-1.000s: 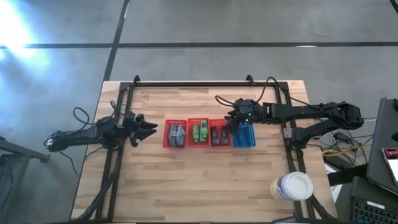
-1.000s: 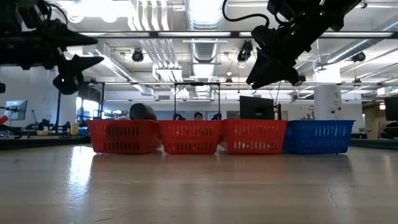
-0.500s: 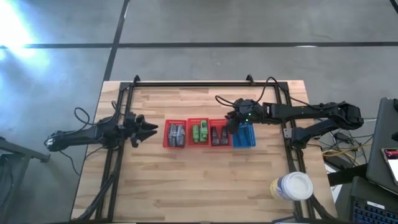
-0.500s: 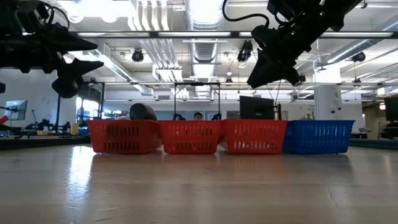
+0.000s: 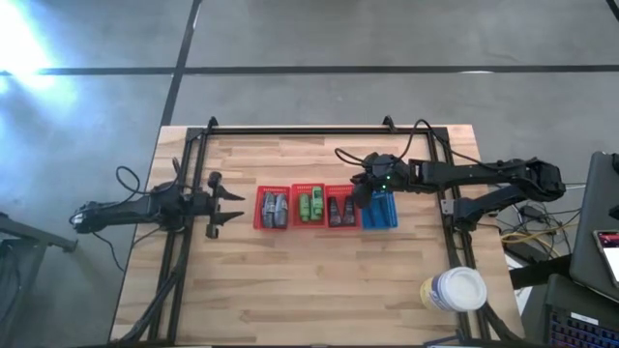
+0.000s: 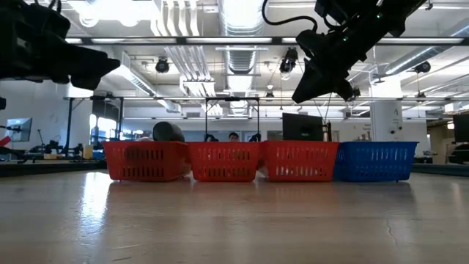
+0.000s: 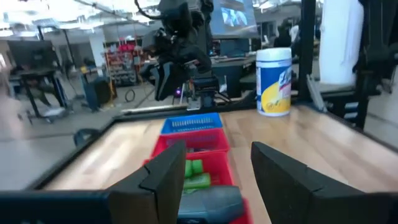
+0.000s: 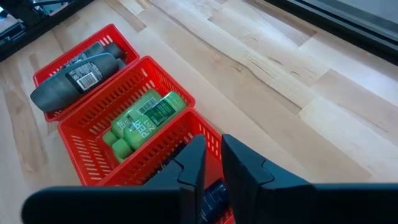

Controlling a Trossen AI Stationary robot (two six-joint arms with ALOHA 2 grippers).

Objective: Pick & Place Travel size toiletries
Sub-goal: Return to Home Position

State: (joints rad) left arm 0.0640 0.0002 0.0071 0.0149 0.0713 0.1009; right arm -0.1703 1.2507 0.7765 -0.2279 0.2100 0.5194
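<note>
Beyond wooden table (image 6: 234, 220), bright workshop (image 6: 220, 73)

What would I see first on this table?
Four baskets in a row mid-table: three red baskets, then a blue basket at the right end. Bright green bottles lie in the middle red one. The right gripper hangs over the row's right end; the left gripper sits off its left.

We find the table (image 5: 319, 290) bare along its near half, save the white-lidded jar (image 5: 453, 290) at the near right corner. Four baskets (image 6: 223, 161) side by side wall off the middle, the right gripper (image 5: 360, 196) hanging over their right end. A clear gap separates the left gripper (image 5: 232, 205) from the leftmost basket.
</note>
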